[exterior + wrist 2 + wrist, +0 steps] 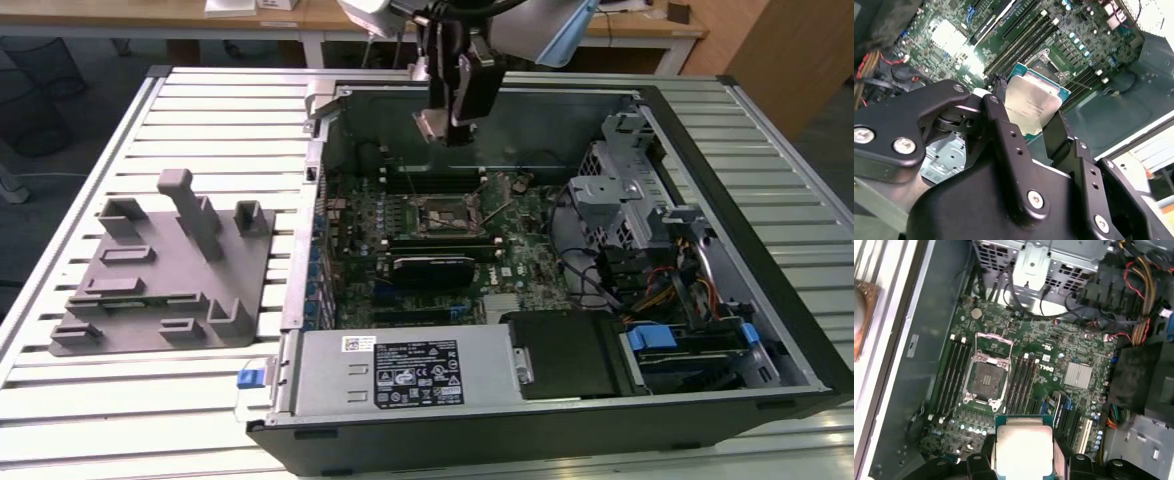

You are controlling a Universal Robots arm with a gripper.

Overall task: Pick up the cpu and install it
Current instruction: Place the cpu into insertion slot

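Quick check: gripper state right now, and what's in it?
Gripper: shut on the cpu, held above the motherboard; the socket is empty.

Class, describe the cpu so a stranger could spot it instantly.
Find the open computer case; above its motherboard hangs the gripper. Between its fingers sits the cpu: a small silvery square, unlike the open metal-framed socket below.
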